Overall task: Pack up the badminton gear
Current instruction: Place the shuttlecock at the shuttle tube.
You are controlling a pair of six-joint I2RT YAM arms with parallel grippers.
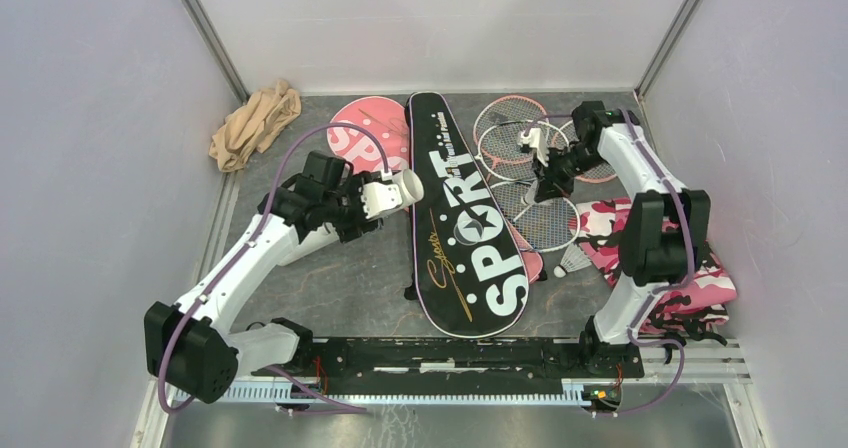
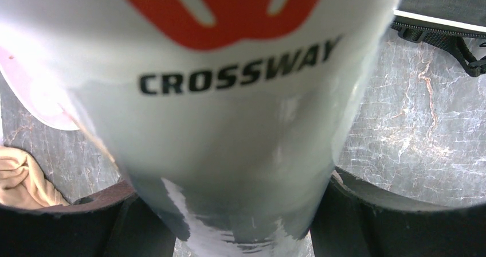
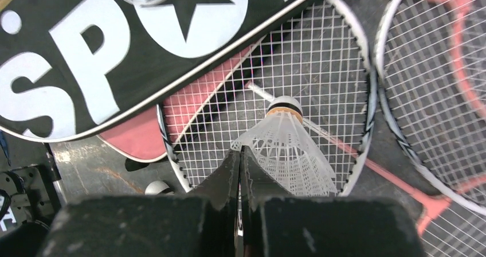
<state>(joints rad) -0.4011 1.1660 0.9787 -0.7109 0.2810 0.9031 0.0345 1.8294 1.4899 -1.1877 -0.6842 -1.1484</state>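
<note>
Notably glossy cylindrical tube [image 2: 229, 131]; ribbed conical shuttlecock [image 3: 286, 151] over gridded racket [image 3: 298, 56]

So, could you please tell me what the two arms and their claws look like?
The left arm and right arm both have white links between bulky black joint housings, and a purple cable loops along each. The left claw and right claw have matte black fingers on black bodies.

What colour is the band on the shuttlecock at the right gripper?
Orange band on the white-skirted shuttlecock; clearest in the right wrist view.
</note>
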